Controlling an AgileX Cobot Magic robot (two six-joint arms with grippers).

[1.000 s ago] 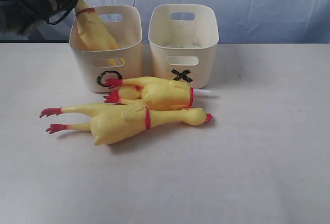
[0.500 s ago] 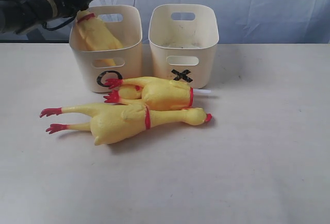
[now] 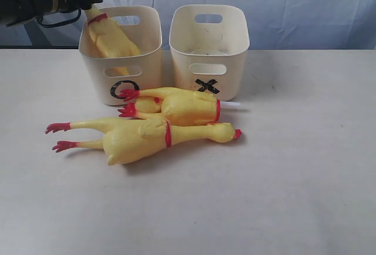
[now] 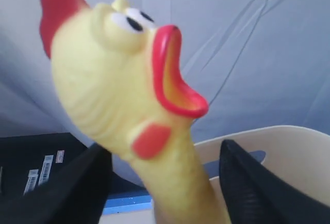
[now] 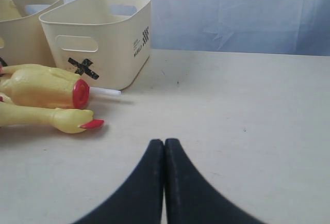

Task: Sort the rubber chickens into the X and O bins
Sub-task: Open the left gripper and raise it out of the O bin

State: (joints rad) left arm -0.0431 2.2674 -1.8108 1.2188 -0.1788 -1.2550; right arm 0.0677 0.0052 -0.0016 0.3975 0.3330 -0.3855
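first chicken leaning in the o bin, body inside, neck and head rising past the rim between the fingers of the left gripper, which are spread wide either side of the neck. x bin just beside it. front chicken and rear chicken lying touching on the table before both bins. right gripper pressed closed, empty, above the table.
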